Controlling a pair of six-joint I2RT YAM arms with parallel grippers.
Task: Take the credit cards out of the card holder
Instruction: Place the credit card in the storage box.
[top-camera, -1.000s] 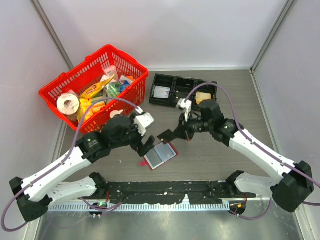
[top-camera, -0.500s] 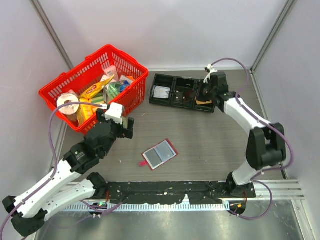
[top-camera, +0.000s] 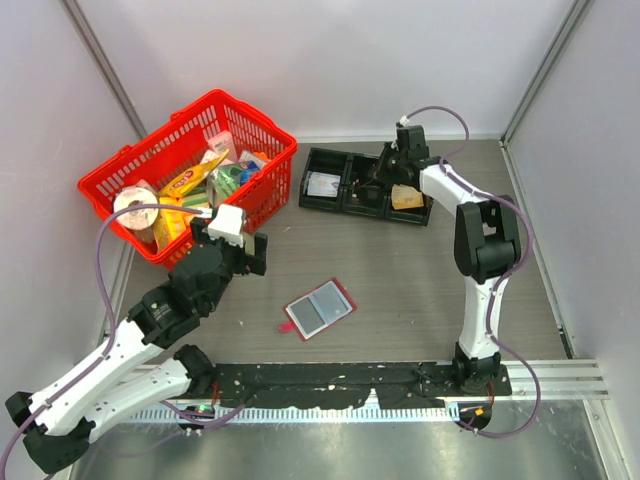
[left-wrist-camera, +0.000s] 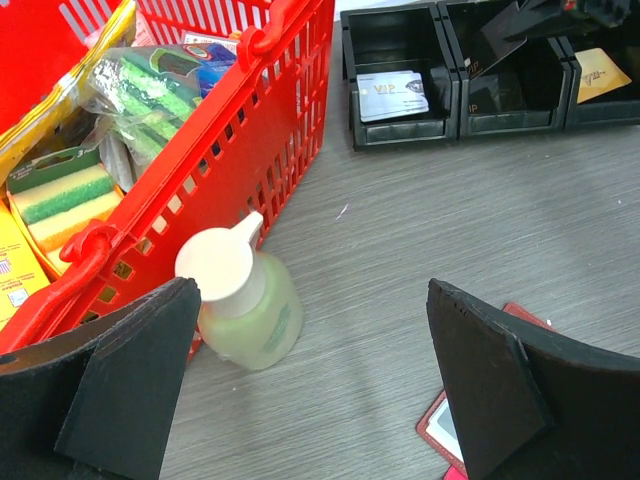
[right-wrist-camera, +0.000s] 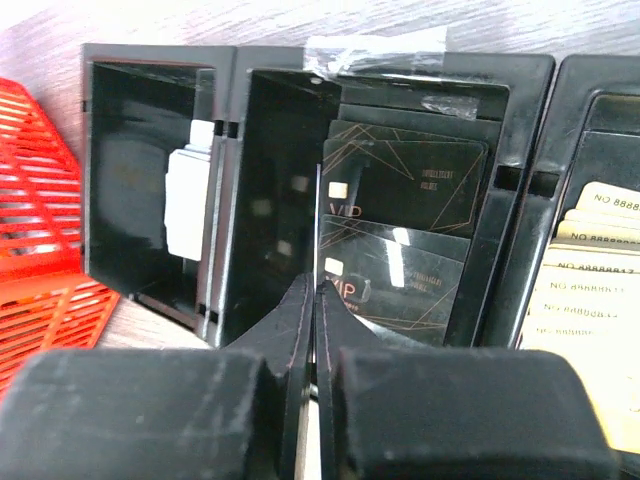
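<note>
Left gripper (left-wrist-camera: 311, 290) gaped wide. Right gripper (right-wrist-camera: 316, 296) pinched a black credit card (left-wrist-camera: 497, 38), seemingly stiff, slick and light, best edge-gripped. Card holder (top-camera: 320, 308) lay open mid-frame.

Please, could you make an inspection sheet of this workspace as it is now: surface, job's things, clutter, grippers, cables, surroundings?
Surface: grey table, no spill seen.
Job's things: card holder lies open, sleeves up, apart from both grippers; silver card, dark cards and yellow cards sit in the black tray, one kind per compartment.
Clutter: red basket of packets; pump bottle beside it.
Grippers: left gripper open, empty; right gripper shut over the tray's middle compartment, grip on a card unclear.
Cables: purple cables loop on both arms, snagging nothing.
Surroundings: pale walls, black rail at near edge.
</note>
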